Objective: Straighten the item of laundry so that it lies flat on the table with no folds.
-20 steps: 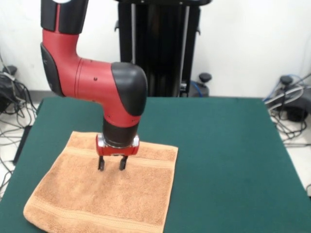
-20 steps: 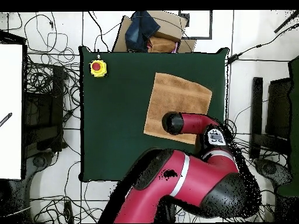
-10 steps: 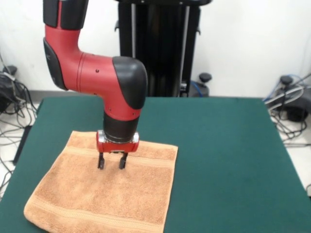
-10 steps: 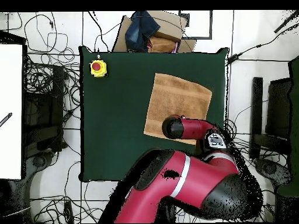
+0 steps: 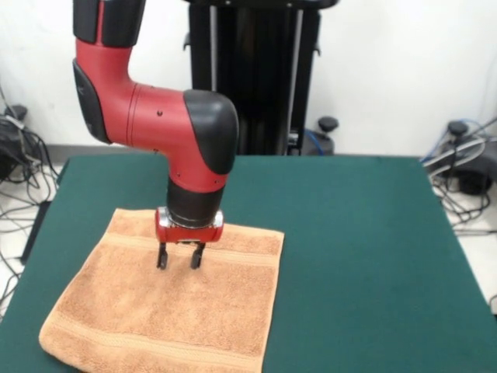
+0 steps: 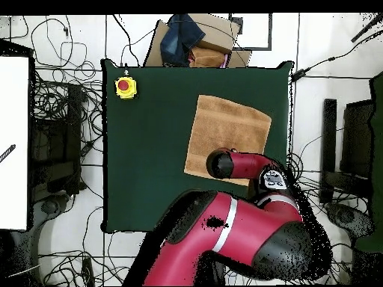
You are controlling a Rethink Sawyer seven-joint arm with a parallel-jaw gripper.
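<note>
The item of laundry, a peach-orange towel [image 5: 163, 311] [image 6: 228, 131], lies spread on the dark green table [image 5: 357, 256] [image 6: 149, 149], at the front view's lower left. It looks flat, with woven bands near its far and near edges. My gripper [image 5: 179, 262] touches the towel's far part, fingers pointing down and open, nothing between them. In the overhead view the arm's wrist [image 6: 221, 164] covers the gripper and part of the towel.
A yellow box with a red button [image 6: 125, 87] sits at one table corner in the overhead view. Cardboard and dark cloth [image 6: 191, 41] lie just beyond the table's far edge. Cables cover the floor around the table.
The arm has shifted a little; the gripper stays open on the towel. The towel has shifted very slightly toward the robot.
</note>
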